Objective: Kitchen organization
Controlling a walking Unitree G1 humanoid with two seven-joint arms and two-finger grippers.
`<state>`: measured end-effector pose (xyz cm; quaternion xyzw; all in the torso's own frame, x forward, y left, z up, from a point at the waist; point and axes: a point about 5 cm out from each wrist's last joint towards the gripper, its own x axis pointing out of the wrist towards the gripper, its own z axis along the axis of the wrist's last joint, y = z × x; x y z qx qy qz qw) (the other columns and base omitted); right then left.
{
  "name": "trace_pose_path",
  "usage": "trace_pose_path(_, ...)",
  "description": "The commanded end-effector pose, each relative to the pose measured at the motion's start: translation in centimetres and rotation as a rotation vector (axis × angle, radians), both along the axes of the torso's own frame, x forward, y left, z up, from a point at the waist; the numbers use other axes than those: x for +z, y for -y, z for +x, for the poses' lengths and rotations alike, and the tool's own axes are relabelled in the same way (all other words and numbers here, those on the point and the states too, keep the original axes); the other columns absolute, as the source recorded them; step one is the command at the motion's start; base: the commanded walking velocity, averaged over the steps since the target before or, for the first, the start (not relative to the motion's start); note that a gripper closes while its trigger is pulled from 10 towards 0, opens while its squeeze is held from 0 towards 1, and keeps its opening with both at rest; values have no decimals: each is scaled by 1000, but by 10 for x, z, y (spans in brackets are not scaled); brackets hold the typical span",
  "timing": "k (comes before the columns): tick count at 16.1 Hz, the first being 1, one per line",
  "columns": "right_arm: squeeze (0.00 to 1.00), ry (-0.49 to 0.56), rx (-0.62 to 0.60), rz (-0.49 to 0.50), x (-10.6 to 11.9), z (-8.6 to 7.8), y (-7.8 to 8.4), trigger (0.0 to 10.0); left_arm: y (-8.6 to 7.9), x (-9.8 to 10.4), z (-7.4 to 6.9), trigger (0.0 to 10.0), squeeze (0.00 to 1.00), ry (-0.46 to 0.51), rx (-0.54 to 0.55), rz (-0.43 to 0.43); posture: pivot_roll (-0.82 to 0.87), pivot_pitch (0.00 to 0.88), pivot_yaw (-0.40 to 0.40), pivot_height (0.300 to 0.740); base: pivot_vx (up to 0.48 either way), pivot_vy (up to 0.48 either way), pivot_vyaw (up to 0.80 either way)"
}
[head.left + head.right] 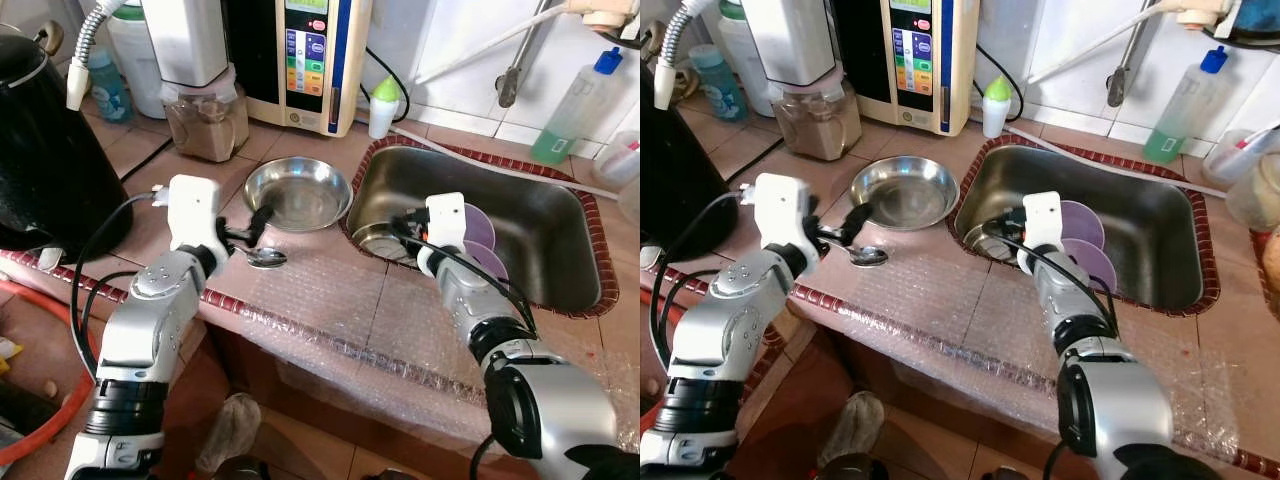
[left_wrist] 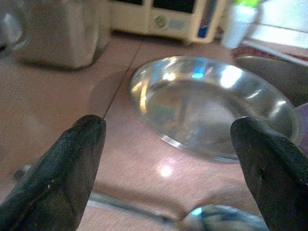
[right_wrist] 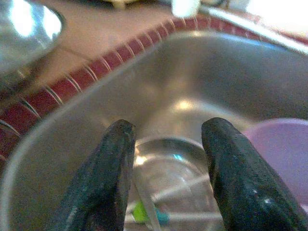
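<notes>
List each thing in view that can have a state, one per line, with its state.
Left tool: open, just above the counter, over the spoon.
Right tool: open, down in the sink over a steel bowl.
Spoon: lying on the counter, not gripped.
Steel dish: upright, empty, on the counter.
Steel bowl: in the sink, holding utensils.
Purple plates: leaning in the sink.
Sink: no water visible.

No word, brand or number can be read anywhere. The cream appliance [image 1: 310,60] standing at twelve o'clock on the counter has a control panel [image 1: 304,55] of coloured buttons and a small lit display, but their markings are too small and blurred to make out. The bottles beside it and behind the sink show no legible label.
</notes>
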<state>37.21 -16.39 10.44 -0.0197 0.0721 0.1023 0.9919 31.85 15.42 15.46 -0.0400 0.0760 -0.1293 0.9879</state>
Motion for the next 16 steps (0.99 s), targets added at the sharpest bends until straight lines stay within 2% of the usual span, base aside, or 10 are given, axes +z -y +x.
trace_pose_path(1,1000,45,5,29,5,0,-1,10000,-2,3,6,10000,1000,1,27,-13,82,0,-14,740,0,0,0)
trace_pose_path(2,1000,66,30,50,6,-1,-6,10000,-4,2,9,10000,1000,-8,41,-25,75,0,-14,740,0,0,0)
trace_pose_path(5,1000,145,172,-7,7,-12,-26,10000,-6,4,15,10000,984,1,37,7,59,0,-5,740,0,0,0)
trace_pose_path(6,1000,151,197,-28,3,-17,-28,10000,-8,6,12,10000,294,14,11,40,57,0,-3,740,0,0,0)
trace_pose_path(7,1000,141,225,-45,-3,-23,-31,10000,-11,5,5,10000,0,30,-43,94,55,0,-1,740,0,0,0)
trace_pose_path(11,1000,136,234,-60,-6,-30,-31,10000,-27,-8,-17,10000,0,-13,-38,156,67,5,-9,740,0,0,0)
trace_pose_path(12,827,134,245,-75,-7,-31,-32,10000,-27,-12,-23,10000,0,-24,-30,154,73,8,-18,740,0,0,0)
trace_pose_path(13,475,136,253,-85,-6,-32,-33,10000,-26,-14,-28,10000,0,-25,-31,155,76,11,-23,740,0,0,0)
trace_pose_path(14,0,136,264,-89,-5,-32,-35,10000,-20,-14,-33,10000,0,-11,-32,133,80,13,-31,740,0,0,0)
trace_pose_path(16,0,134,271,-98,-6,-32,-35,10000,-11,-13,-37,10000,0,13,-53,134,81,17,-39,740,0,0,0)
